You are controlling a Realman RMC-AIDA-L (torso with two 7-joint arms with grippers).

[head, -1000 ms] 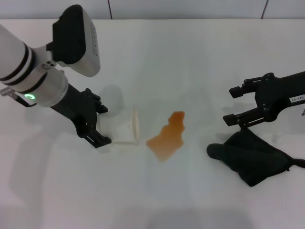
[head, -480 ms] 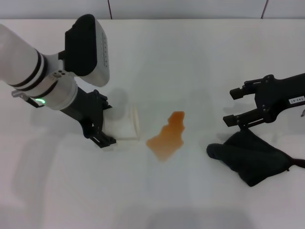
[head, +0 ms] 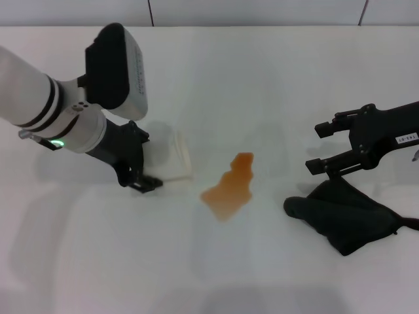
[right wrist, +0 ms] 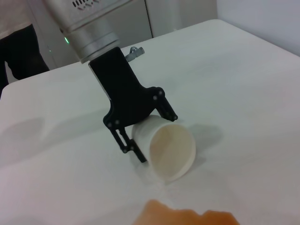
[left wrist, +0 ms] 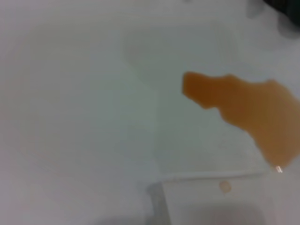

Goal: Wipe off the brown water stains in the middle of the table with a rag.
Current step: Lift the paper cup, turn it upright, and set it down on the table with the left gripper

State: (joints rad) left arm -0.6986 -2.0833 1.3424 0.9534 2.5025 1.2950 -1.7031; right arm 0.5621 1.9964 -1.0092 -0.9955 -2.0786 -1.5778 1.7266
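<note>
The brown water stains (head: 229,188) lie as one orange-brown lobed patch in the middle of the white table (head: 262,78). They also show in the left wrist view (left wrist: 243,108) and at the edge of the right wrist view (right wrist: 187,218). The black rag (head: 347,212) lies crumpled on the table right of the stain. My right gripper (head: 322,145) is open and empty, just behind the rag. My left gripper (head: 143,165) is closing on a white cup (head: 169,160) lying on its side left of the stain. In the right wrist view the left gripper (right wrist: 140,129) straddles the cup (right wrist: 171,152).
The cup's open mouth faces the stain, with a small gap between them. The table's far edge meets a grey wall (head: 262,12) at the back. The bulky left arm (head: 65,98) hangs over the table's left part.
My left arm has moved a little to the right, the cup staying about where it was by the stain. The right arm, the rag and the stain have not moved.
</note>
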